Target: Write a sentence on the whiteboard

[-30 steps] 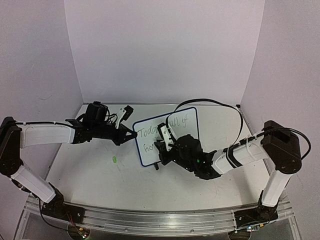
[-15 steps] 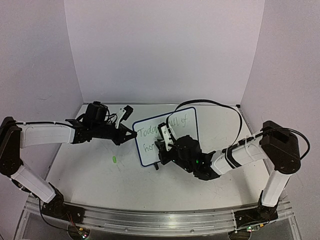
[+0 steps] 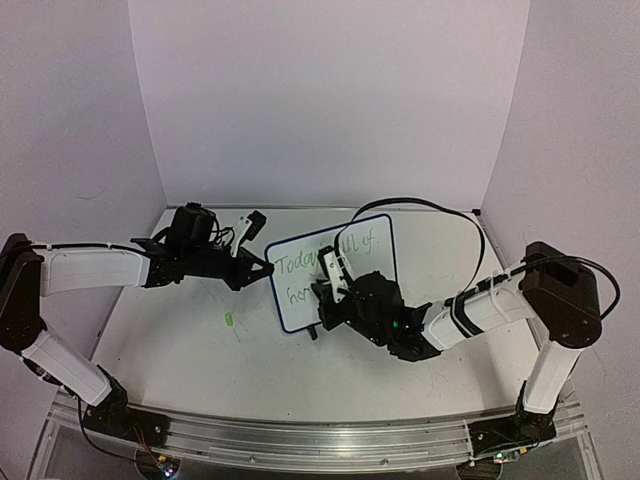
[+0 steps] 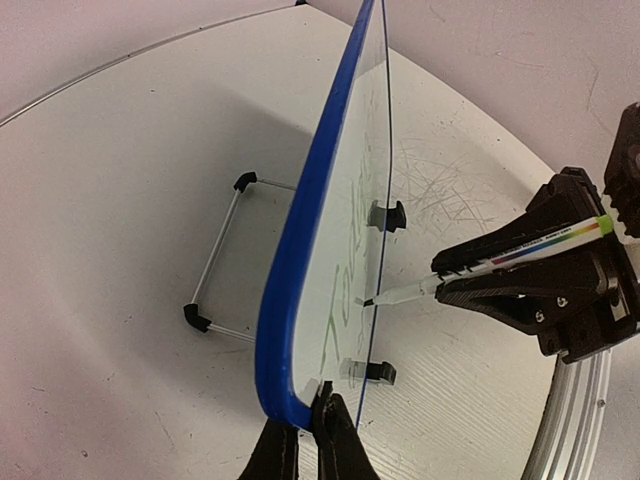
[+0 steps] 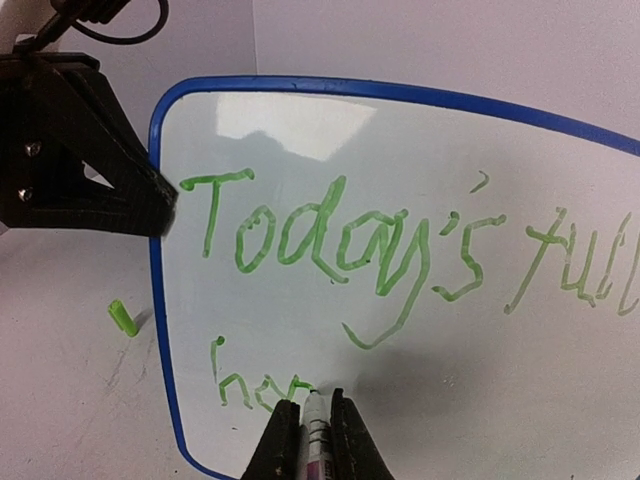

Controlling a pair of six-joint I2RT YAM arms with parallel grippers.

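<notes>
The whiteboard (image 3: 372,258) stands upright on the table, its frame blue (image 4: 300,230). My left gripper (image 3: 267,270) is shut on the board's left edge, its fingertips (image 4: 305,425) pinching the frame. The sentence (image 5: 340,245) is green handwriting: "Today's full of" on top, and the first letters of a second line (image 5: 250,385) below. My right gripper (image 5: 315,405) is shut on a marker (image 5: 318,435), whose tip touches the board at the end of the second line. The left wrist view shows that marker (image 4: 520,248) from the side.
A small green marker cap (image 3: 229,320) lies on the table left of the board. The board's wire stand (image 4: 215,270) reaches out behind it. Walls close the back and both sides. A black cable (image 3: 440,210) arcs over the right arm.
My right gripper has shifted very slightly with the marker at the second line. The left arm and the board have not moved.
</notes>
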